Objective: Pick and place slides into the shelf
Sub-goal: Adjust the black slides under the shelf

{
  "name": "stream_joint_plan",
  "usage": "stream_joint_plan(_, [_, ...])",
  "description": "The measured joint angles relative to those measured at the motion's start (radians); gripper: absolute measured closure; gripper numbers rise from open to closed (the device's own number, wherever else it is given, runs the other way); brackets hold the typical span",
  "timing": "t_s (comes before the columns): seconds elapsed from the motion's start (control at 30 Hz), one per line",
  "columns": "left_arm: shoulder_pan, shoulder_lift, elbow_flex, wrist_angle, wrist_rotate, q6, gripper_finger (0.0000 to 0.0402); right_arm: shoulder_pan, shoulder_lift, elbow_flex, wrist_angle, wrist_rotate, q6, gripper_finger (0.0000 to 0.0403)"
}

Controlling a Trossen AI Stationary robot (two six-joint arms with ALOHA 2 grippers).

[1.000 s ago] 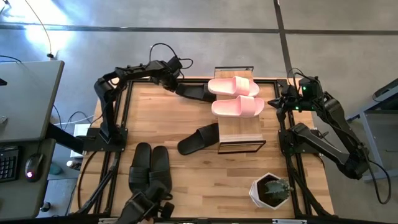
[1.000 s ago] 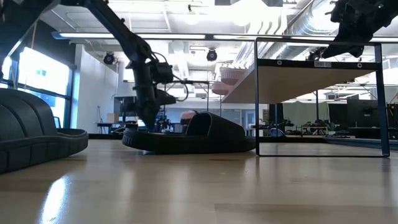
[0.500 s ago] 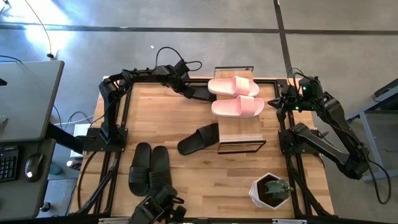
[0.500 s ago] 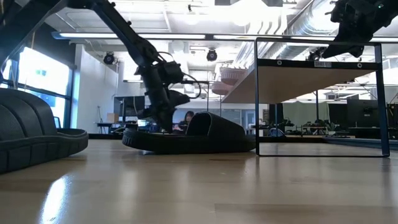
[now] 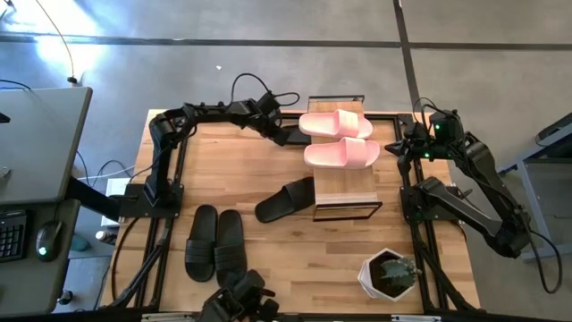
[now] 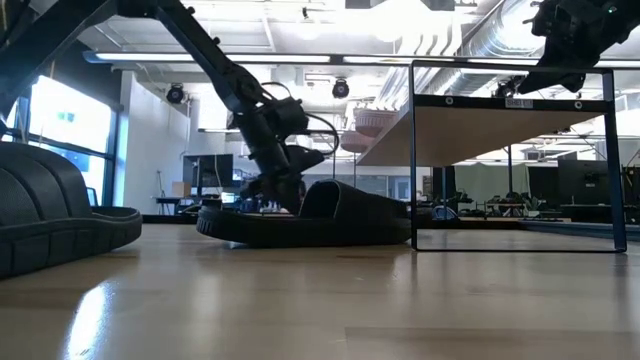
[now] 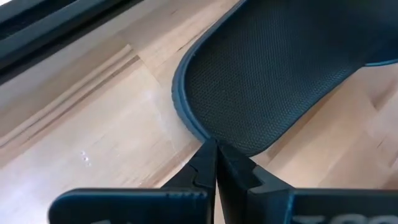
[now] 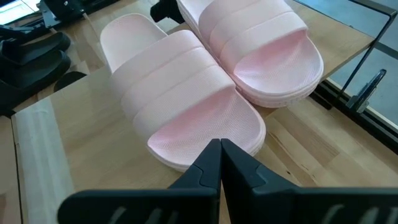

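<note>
A small shelf [image 5: 343, 190] with a light plank top stands on a wooden table. Two pink slides [image 5: 338, 139] already lie side by side on its top. Four black slides are still off it: a pair [image 5: 214, 241] on the table well to the shelf's left, one [image 5: 284, 199] touching the shelf's left edge, and one [image 5: 288, 135] just beside the pink pair. The left gripper [image 7: 216, 163] is closed at the rim of that last slide. The right gripper [image 8: 220, 154] hovers closed beside the pink pair, holding nothing.
</note>
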Motion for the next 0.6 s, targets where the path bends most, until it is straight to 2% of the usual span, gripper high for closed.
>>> stream_joint_plan(0.37, [-0.014, 0.000, 0.000, 0.150, 0.042, -0.024, 0.0401, 0.000, 0.000, 0.000, 0.000, 0.000, 0.000, 0.0402])
stream_joint_plan(0.6, [-0.039, 0.013, 0.000, 0.178, 0.056, -0.026, 0.0401, 0.000, 0.000, 0.000, 0.000, 0.000, 0.000, 0.0402])
